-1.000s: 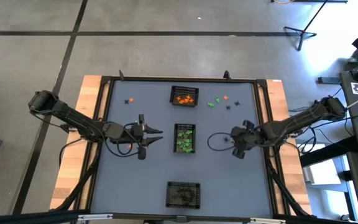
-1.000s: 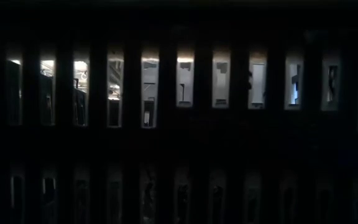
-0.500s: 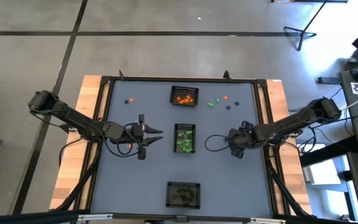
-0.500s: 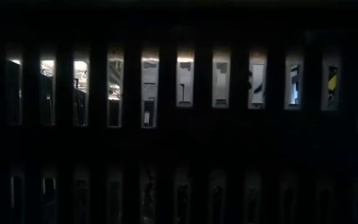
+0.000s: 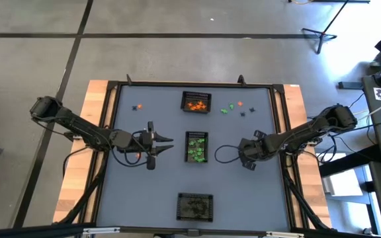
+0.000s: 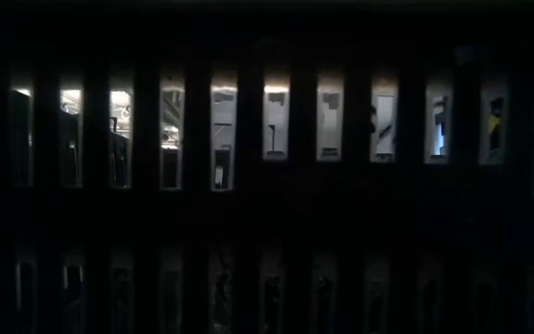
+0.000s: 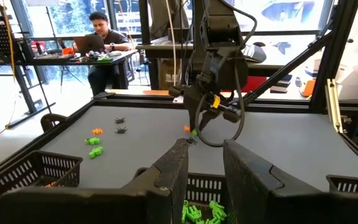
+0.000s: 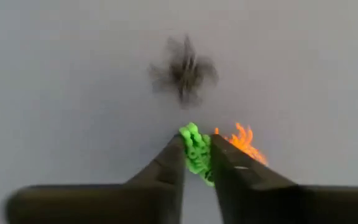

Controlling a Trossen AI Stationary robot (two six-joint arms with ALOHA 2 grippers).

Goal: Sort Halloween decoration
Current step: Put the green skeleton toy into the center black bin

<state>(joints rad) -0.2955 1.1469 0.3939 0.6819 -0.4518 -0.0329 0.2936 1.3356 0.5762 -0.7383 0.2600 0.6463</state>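
Starting at the near edge of the counter (image 5: 131,192), a black mesh basket (image 5: 195,206) of dark pieces sits untouched and poses no risk. In the middle row the left gripper (image 5: 165,144) waits just left of the middle basket (image 5: 196,146) that holds the green pieces, its fingers (image 7: 174,168) a little apart and empty. Right of that basket the right gripper (image 8: 196,163) has closed on a green trinket (image 8: 194,149), pinching it only at the fingertips (image 8: 173,155). That hold looks shallow to me: the piece could twist or drop out on the way to the basket, landing on the bare counter. An orange trinket (image 8: 242,142) lies touching or just beside the outer face of one finger, so it might be dragged along and end up in the wrong basket. A black spider-like trinket (image 8: 184,73) lies a little farther off and blurred; a sweep could scatter it. The left gripper also stands close to the middle basket, so the two arms may crowd each other over it. At the far side sits the basket of orange pieces (image 5: 196,102), with loose green and orange trinkets (image 5: 230,108) to its right and two more trinkets (image 5: 137,106) at far left, all unsorted; a careless reach there could knock them off
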